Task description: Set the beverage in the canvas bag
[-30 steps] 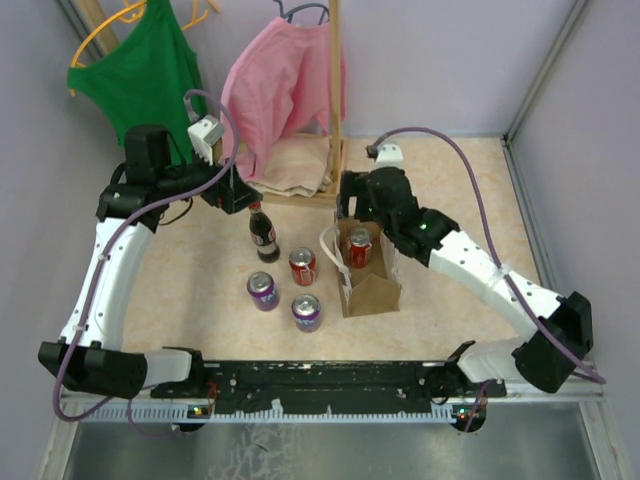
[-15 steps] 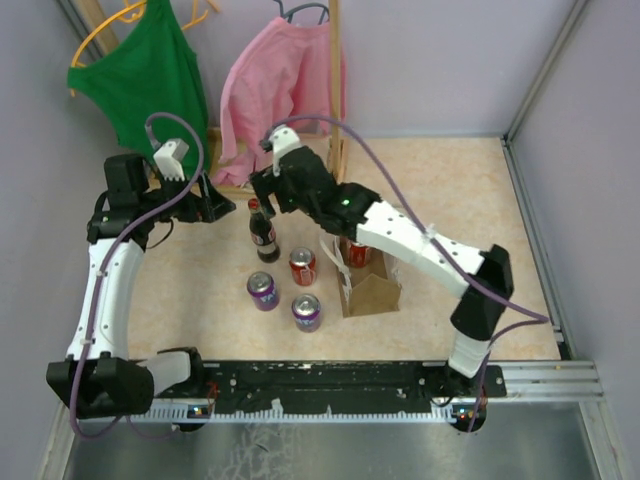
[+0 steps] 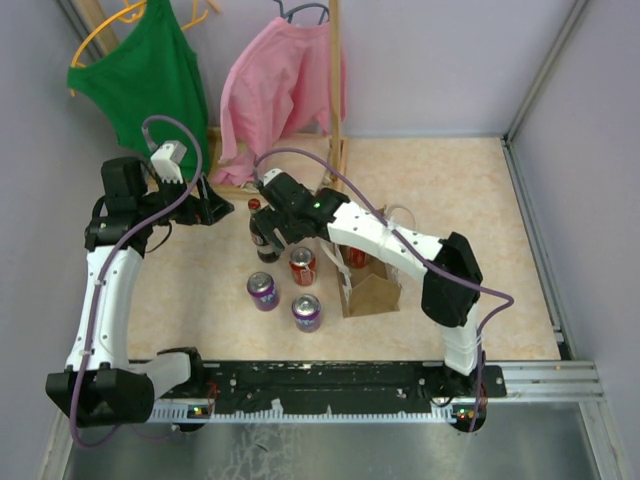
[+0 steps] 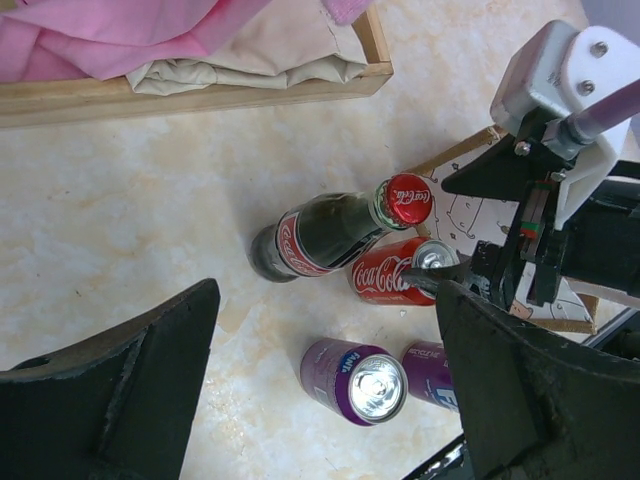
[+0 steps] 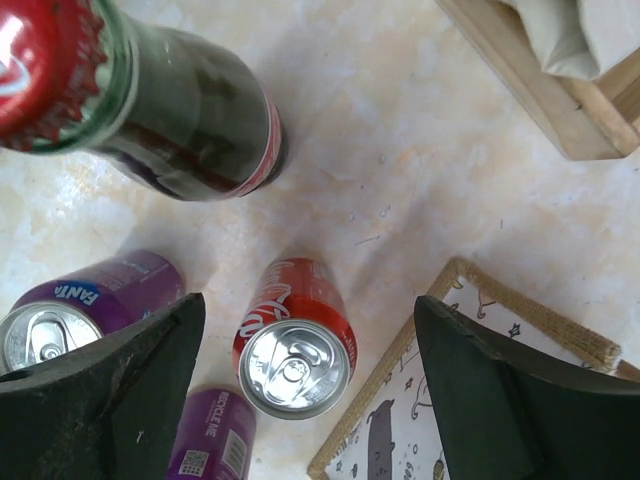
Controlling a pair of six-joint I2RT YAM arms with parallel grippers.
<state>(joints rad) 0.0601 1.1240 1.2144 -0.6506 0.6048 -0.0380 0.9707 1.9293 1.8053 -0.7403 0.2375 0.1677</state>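
Observation:
A red cola can [image 5: 295, 345] stands directly below my right gripper [image 5: 310, 310], which is open and hovers above it without touching. A glass cola bottle [image 3: 264, 238] stands just behind that can, and two purple cans [image 3: 263, 291] [image 3: 306, 312] stand in front. To the right is the canvas bag [image 3: 375, 290], holding another red can [image 3: 357, 256]. My left gripper [image 3: 213, 205] is open and empty, up to the left of the bottle. In the left wrist view the bottle [image 4: 320, 232] and a purple can [image 4: 355, 378] lie beneath the open left gripper [image 4: 326, 300].
A wooden rack base [image 3: 290, 190] with a beige cushion sits behind the bottle, under a pink garment [image 3: 275, 95] and a green top [image 3: 145, 80]. The right arm [image 3: 400, 240] stretches across above the bag. Walls close in the floor at the back and right.
My right arm swung left from above the bag to above the red can and bottle. The left gripper drew back to the left, away from the bottle.

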